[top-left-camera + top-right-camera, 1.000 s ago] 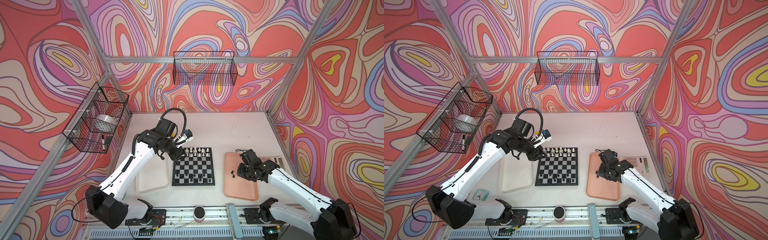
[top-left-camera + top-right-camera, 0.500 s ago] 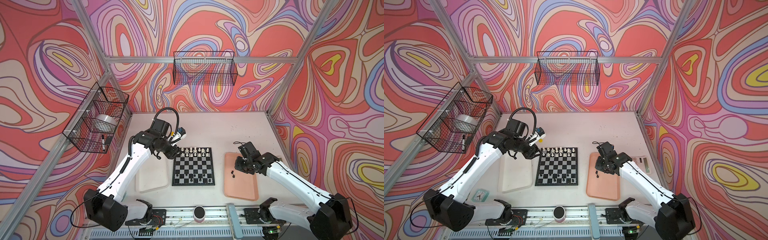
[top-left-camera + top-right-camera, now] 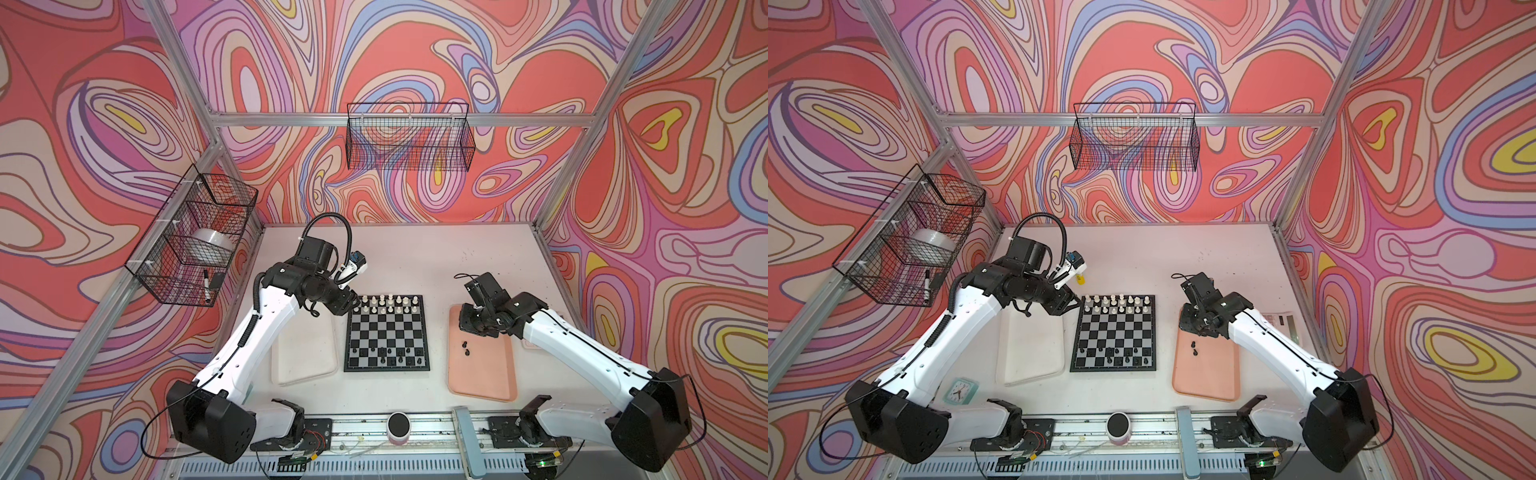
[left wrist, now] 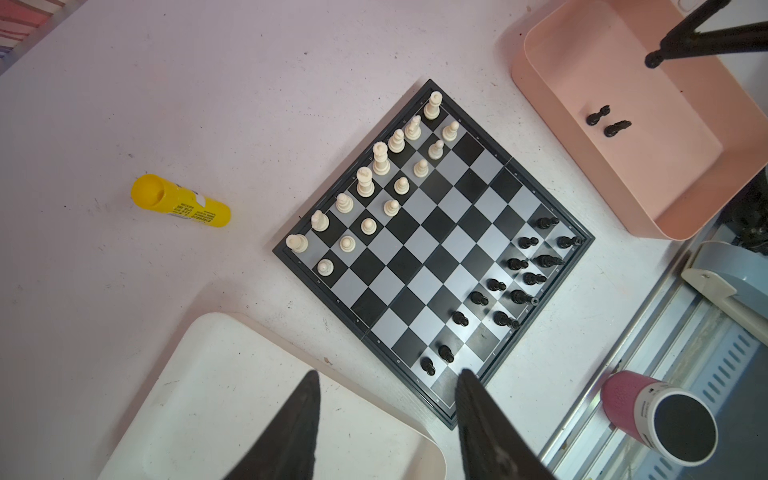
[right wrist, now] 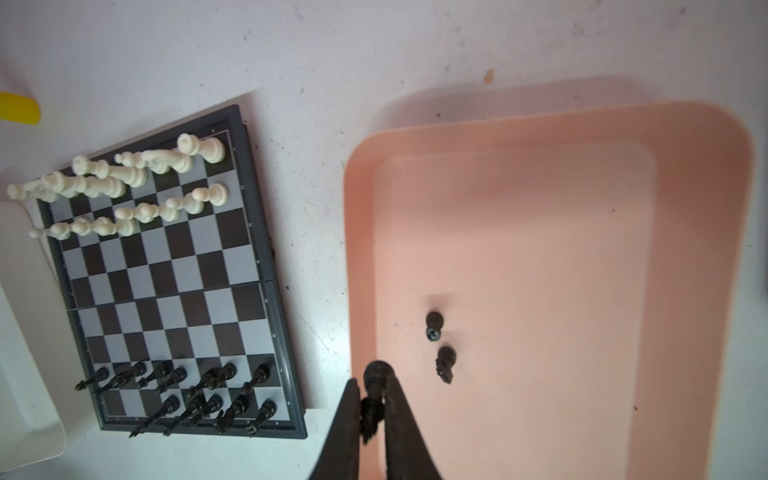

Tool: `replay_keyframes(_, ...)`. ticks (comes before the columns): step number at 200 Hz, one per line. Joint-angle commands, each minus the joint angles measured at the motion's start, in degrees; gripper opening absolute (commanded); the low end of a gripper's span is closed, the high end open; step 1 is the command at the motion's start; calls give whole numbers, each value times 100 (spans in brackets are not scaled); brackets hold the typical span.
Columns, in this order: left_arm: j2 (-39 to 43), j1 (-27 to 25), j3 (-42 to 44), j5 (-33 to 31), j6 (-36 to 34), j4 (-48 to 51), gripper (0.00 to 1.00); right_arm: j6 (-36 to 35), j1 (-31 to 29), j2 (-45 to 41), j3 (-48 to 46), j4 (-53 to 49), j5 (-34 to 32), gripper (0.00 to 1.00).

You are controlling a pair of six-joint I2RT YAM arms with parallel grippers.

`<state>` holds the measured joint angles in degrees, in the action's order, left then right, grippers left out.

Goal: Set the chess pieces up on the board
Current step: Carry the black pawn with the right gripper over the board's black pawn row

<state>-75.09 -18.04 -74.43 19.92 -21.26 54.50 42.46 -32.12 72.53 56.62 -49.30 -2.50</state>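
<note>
We see the square chessboard of black and silver-grey checks (image 3: 386,332) lying flat at the middle of the pale worktop (image 3: 415,257), between a whitish plastic tray (image 3: 303,357) on its left and a pink plastic tray (image 3: 482,374) on its right. The tiny cream-white plastic chessmen (image 4: 380,158) stand in two rows along the board's far edge, and the tiny black chessmen (image 4: 516,263) stand along its near edge. The right gripper (image 5: 372,380) hangs over the far left part of the pink tray, its fingers narrowed on one black chess piece (image 5: 376,372). Two more black pieces (image 5: 434,326) stand upright on the tray floor just beside it. The left gripper (image 4: 387,374) hovers by the board's far left corner, its fingers (image 4: 299,415) about half apart and holding nothing. A yellow glue stick (image 4: 180,201) stands upright on the worktop, apart from the board.
</note>
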Motion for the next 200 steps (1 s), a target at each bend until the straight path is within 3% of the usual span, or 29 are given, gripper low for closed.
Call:
replay_keyframes(1, 109, 97, 47, 84, 121, -58, 54, -29, -334, 286, 385, -150, -218, 12)
replay_keyframes(83, 168, 541, 174, 28, 400, -259, 54, 18, -1524, 1477, 1724, -176, -317, 12)
replay_keyframes(200, 709, 1029, 388, -94, 423, -181, 54, 128, -2835, 2728, 2862, -109, -360, 12)
